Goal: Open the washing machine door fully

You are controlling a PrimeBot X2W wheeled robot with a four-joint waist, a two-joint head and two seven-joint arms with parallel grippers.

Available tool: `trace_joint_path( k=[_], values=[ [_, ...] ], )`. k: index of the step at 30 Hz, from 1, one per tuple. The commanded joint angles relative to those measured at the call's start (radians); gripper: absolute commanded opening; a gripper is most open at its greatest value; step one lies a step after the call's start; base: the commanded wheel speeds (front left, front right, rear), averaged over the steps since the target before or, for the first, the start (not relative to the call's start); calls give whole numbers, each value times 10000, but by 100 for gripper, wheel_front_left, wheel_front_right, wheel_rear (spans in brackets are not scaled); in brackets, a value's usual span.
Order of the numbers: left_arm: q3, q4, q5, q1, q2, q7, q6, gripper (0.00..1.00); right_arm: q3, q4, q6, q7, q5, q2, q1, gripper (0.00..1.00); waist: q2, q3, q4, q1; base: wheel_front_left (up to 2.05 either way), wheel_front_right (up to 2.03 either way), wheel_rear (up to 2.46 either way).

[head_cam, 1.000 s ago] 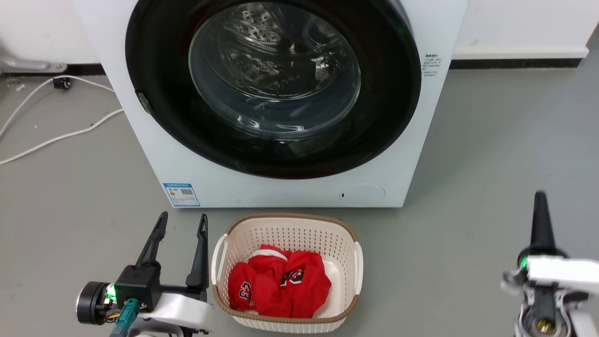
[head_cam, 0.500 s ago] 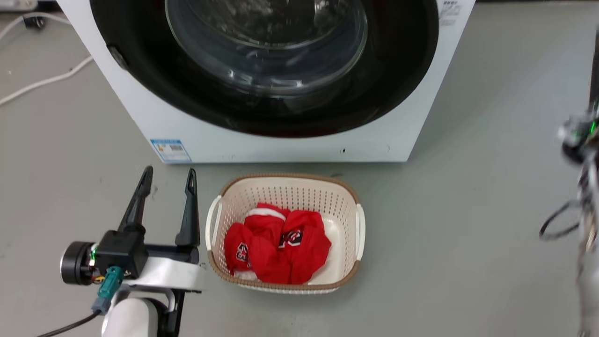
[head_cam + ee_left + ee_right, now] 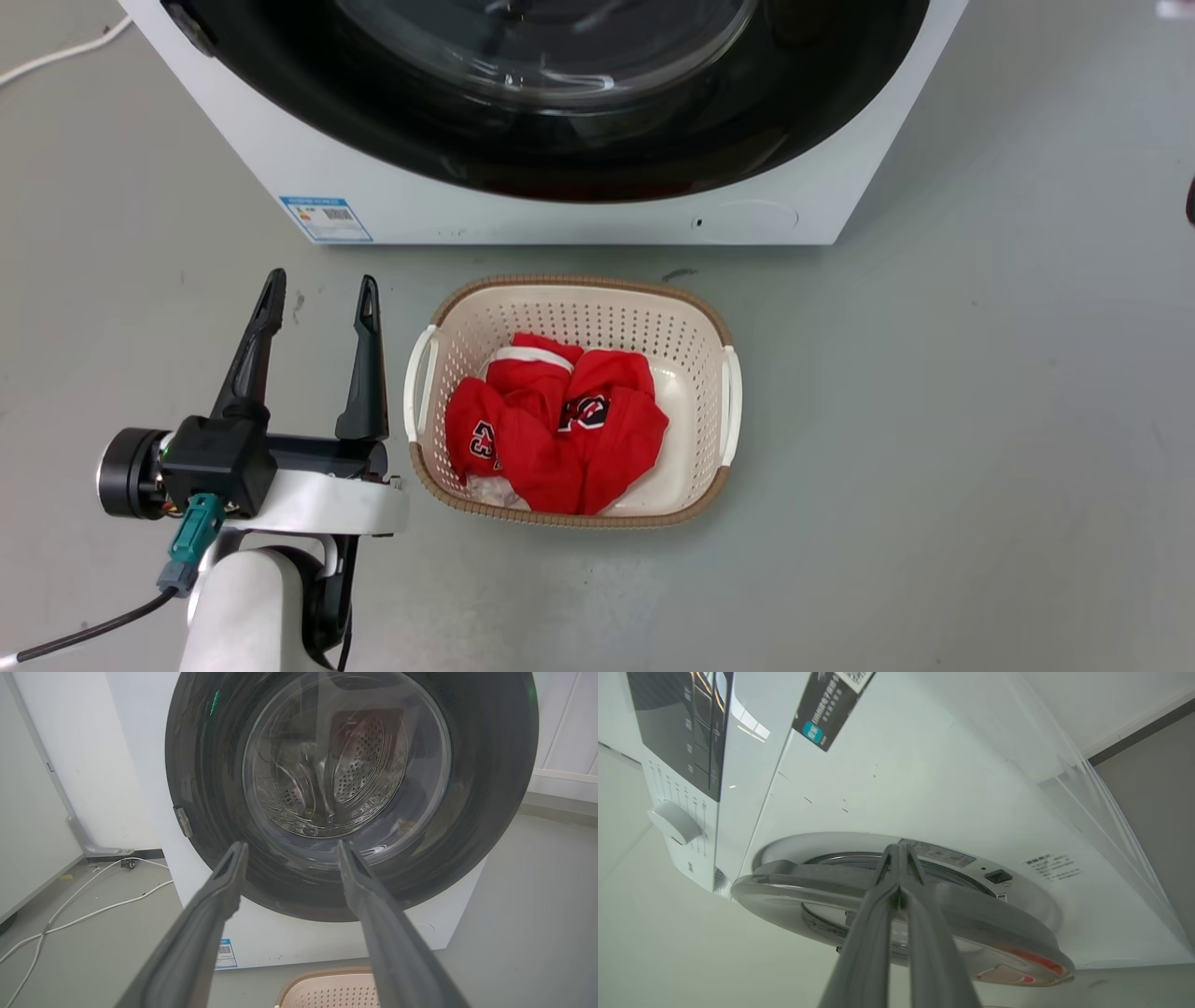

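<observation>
Head view, looking down at the grey floor [image 3: 934, 420]: the washing machine [image 3: 607, 224] fills the top, and the lower arc of the washing machine door [image 3: 560, 154] shows glossy black around its bulging glass. A blue label [image 3: 327, 217] sits at the machine's lower left corner and a small round white flap [image 3: 747, 217] at its lower right. Just in front of the machine stands a cream basket [image 3: 579, 283] with a brown rim, and red clothes [image 3: 560, 420] are heaped inside it. The left gripper [image 3: 321, 278] hangs just beside the basket's left handle. Its two dark fingers are spread wide with nothing between them, and they point up toward the machine.

Left wrist view: the door faces the camera full on, nearly as wide as the machine. The steel drum [image 3: 345, 765] is visible through the glass, and a small grey catch [image 3: 183, 821] sits on the door's left rim. The spread fingers frame the lower part of the glass but stay clear of it. White cables [image 3: 93, 905] trail over the floor to the left.

Right wrist view: the camera looks along the machine's white front, past a black control panel [image 3: 677, 728] and a white knob [image 3: 675, 821]. The door appears edge-on here and seems to stand slightly off the front, with a strip of the recess visible behind it. The right gripper [image 3: 899, 849] has its fingers pressed together, tips up by the door's rim. I cannot tell whether they touch it.
</observation>
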Motion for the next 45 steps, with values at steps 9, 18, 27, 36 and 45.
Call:
trace_joint_path(
  k=[9, 18, 27, 36, 45],
  values=[
    [-113, -178, 33, -556, -9, -27, -103, 100, 604, 2199, 1, 359, -1751, 503, -2134, 0, 0, 811, 286, -1, 0, 0, 0],
    [-177, -295, 48, -794, -26, -27, -168, 100, 709, 2922, 1, 436, -2268, 753, -2978, 0, 0, 1291, 461, -1, 0, 0, 0],
    [-219, -214, 57, -914, -66, -27, -179, 100, 654, 3336, 2, 1090, -2307, 1040, -3265, 0, 0, 1460, 454, -1, 0, 0, 0],
    [-268, -29, 8, -693, -98, -27, -188, 100, 631, 2721, 2, 2652, -1713, 1105, -2363, 0, 0, 962, 333, -1, 0, 0, 0],
    [-274, 192, 93, -298, -116, -25, -191, 100, 705, 1571, 2, 4561, -930, 1338, -756, 0, 0, 60, 262, -1, 0, 0, 0]
  ],
)
